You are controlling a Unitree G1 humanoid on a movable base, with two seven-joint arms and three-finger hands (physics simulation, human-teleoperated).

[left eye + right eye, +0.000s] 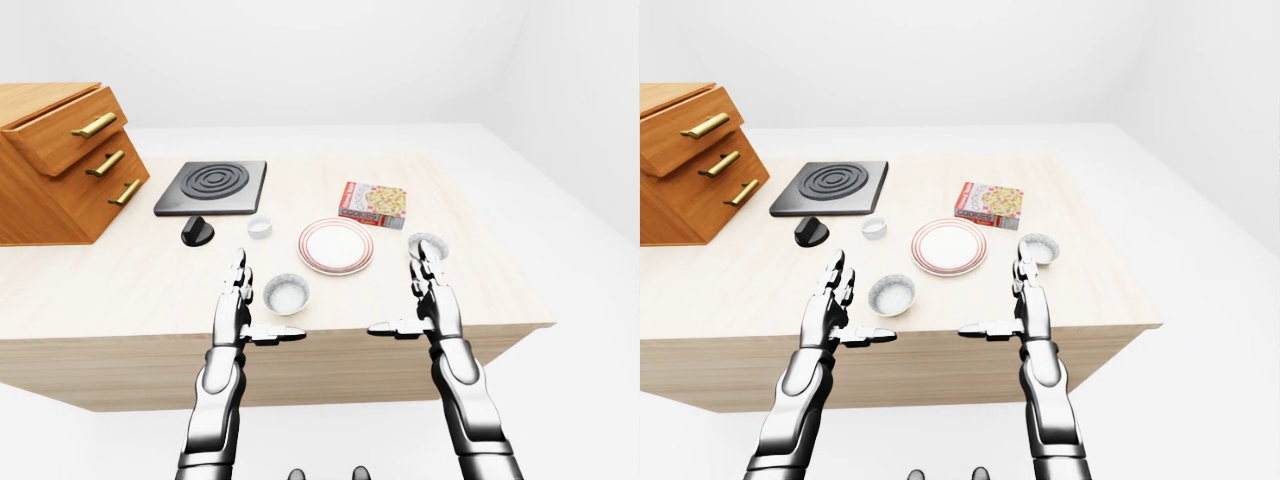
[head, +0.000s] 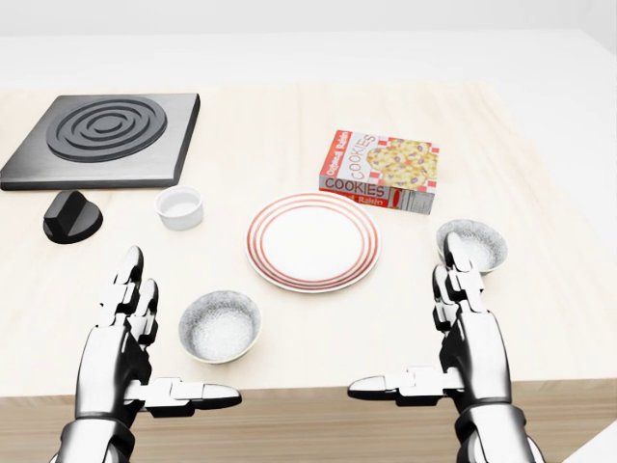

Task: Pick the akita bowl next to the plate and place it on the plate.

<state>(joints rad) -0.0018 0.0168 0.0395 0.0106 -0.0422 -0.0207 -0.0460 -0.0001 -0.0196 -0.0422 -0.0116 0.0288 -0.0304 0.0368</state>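
Note:
A white plate with red rings lies mid-table in the head view. Two similar speckled grey-white bowls stand beside it: one bowl to its lower left and another bowl to its right. My left hand is open, fingers straight and thumb pointing inward, just left of the lower-left bowl. My right hand is open in the same pose below the right bowl, and its fingertips overlap that bowl's near rim in the view. Neither hand holds anything.
A cookies box lies above and right of the plate. A small white ramekin, a black knob and a black stove burner sit at the upper left. A wooden drawer cabinet stands at the far left. The table edge runs under my hands.

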